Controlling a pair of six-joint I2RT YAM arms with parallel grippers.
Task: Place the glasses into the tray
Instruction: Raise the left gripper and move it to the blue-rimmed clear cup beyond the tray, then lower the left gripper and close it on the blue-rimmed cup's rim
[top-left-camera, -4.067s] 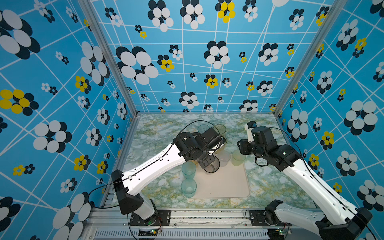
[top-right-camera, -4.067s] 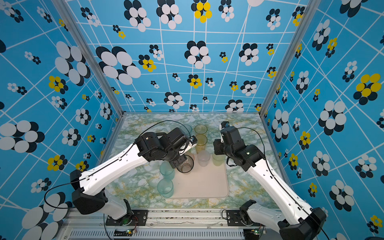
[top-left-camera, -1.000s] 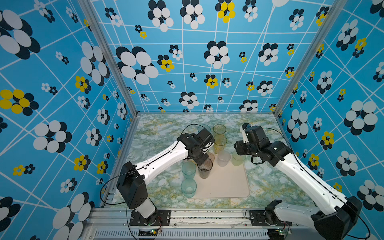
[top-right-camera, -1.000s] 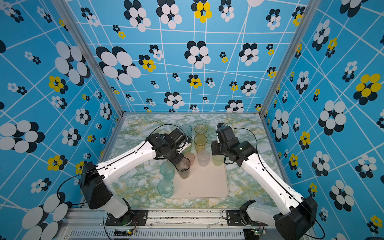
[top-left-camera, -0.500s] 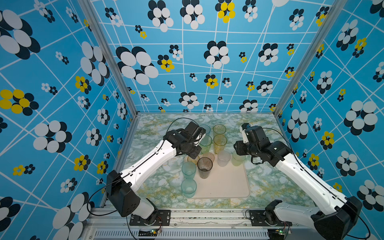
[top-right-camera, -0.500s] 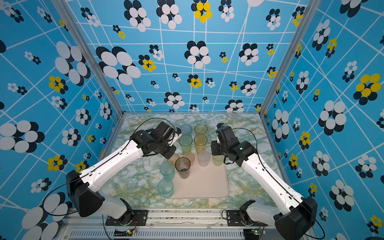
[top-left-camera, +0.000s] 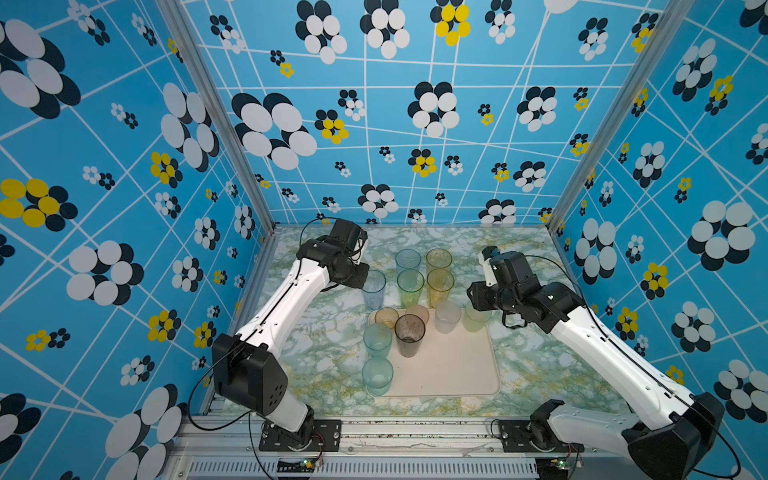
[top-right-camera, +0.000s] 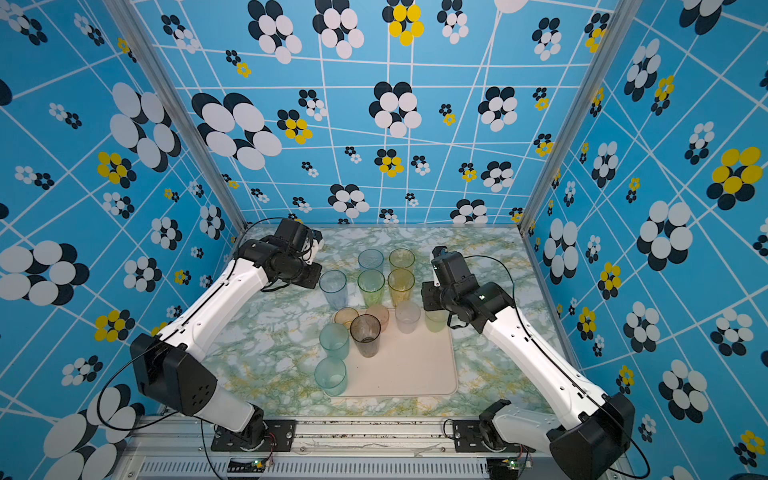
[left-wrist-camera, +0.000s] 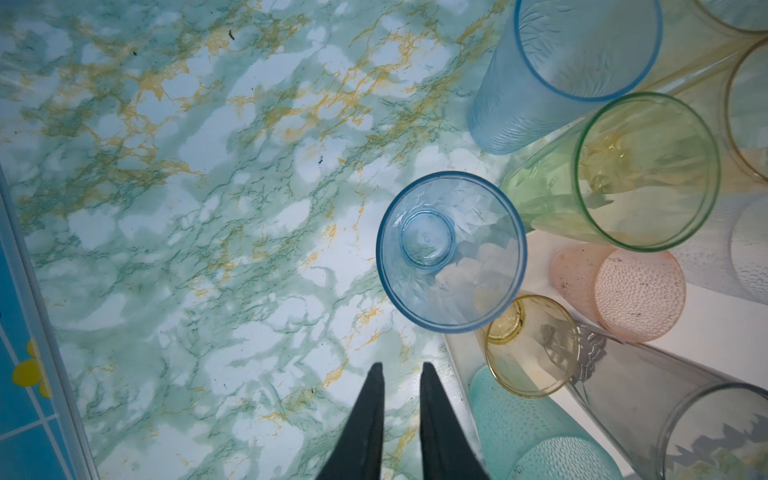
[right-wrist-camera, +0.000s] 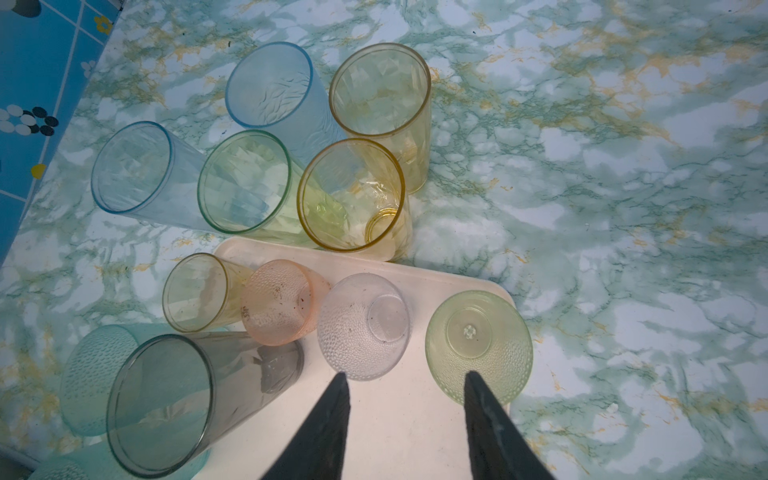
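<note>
Targeting the blue tumbler (left-wrist-camera: 451, 251) beside the tray (top-left-camera: 453, 365), the barely parted, empty left gripper (left-wrist-camera: 401, 368) must be widened; the right gripper (right-wrist-camera: 405, 374) is held open.

lots of bright colours
tray (top-left-camera: 453, 370) cream; grey glass (top-left-camera: 409, 338), teal glass (top-left-camera: 377, 343), pink glass (right-wrist-camera: 276, 303), blue glass (left-wrist-camera: 451, 253); table (top-left-camera: 324, 345) green + white marble w/ yellow lines; walls (top-left-camera: 124, 174) blue w/ white, black, yellow flowers.

I read the glasses (right-wrist-camera: 351, 195) as translucent plastic, some dimpled, some faceted; tray (right-wrist-camera: 395, 415) smooth matt plastic; counter (right-wrist-camera: 623, 208) glossy marble-print; my fingers (right-wrist-camera: 324, 428) matt black
</note>
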